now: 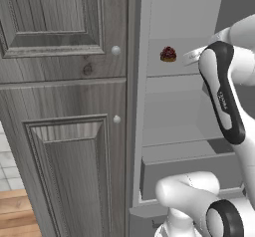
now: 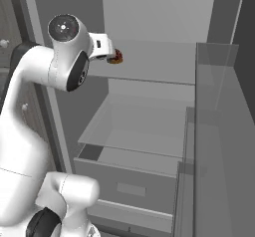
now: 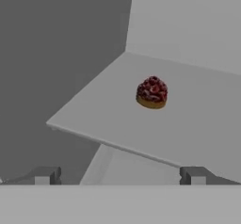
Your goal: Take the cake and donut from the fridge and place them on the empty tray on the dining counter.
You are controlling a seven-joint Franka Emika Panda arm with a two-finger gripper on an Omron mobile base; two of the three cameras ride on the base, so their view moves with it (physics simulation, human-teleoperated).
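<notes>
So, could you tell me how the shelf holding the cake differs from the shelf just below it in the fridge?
The upper shelf carries the cake near its left side; the lower shelf carries nothing that I can see. The upper shelf sits at the height of the gripper, whose jaws are open, while the lower shelf lies just above the drawer. Both are flat, pale grey and inside the open fridge.

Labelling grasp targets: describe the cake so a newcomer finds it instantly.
Find the open grey fridge beside the wood-panelled cabinet. On its upper pale shelf sits the cake, tiny, round, dark brown with reddish topping. It stands alone there, just ahead of the pincer.
</notes>
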